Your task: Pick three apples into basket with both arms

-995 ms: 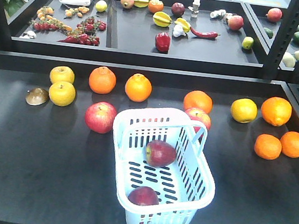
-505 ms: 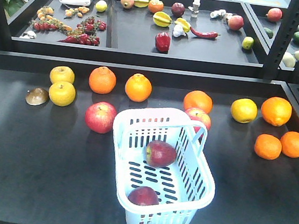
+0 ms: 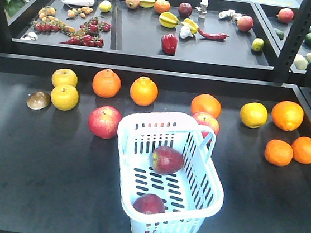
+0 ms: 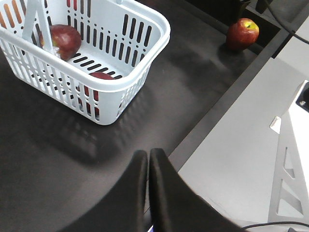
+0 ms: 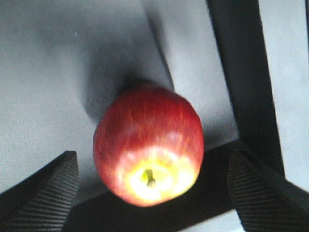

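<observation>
Left gripper jaws closed, empty, idle near the basket, two apples inside. Right gripper jaws wide open around third apple at tabletop edge: centre, lower, close gently, avoid nudging it off.

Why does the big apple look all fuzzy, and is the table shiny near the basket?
In the right wrist view the apple is so near the lens that it blurs, with a dark shadow behind it. In the left wrist view the table beside the basket is dark, without pale glare; the pale area is beyond its edge. The front view is sharp.
</observation>
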